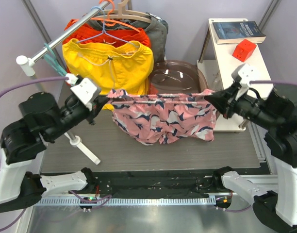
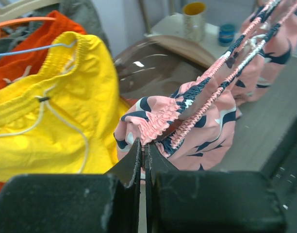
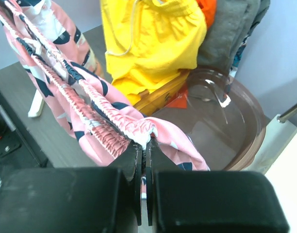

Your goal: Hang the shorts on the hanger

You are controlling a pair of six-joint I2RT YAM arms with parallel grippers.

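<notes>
I held the pink shark shorts (image 1: 163, 119) up by the waistband, pulled flat between my two tools over the dark surface (image 1: 139, 155). The left tool (image 2: 144, 154) was pinched tight on one end of the waistband. The right tool (image 3: 144, 151) was pinched tight on the other end. The legs hung down toward the surface. The teal hanger (image 1: 53, 59) hung on the metal rail (image 1: 66, 34), off to the left and apart from the shorts. Some yellow shorts (image 1: 109, 65) hung just behind.
</notes>
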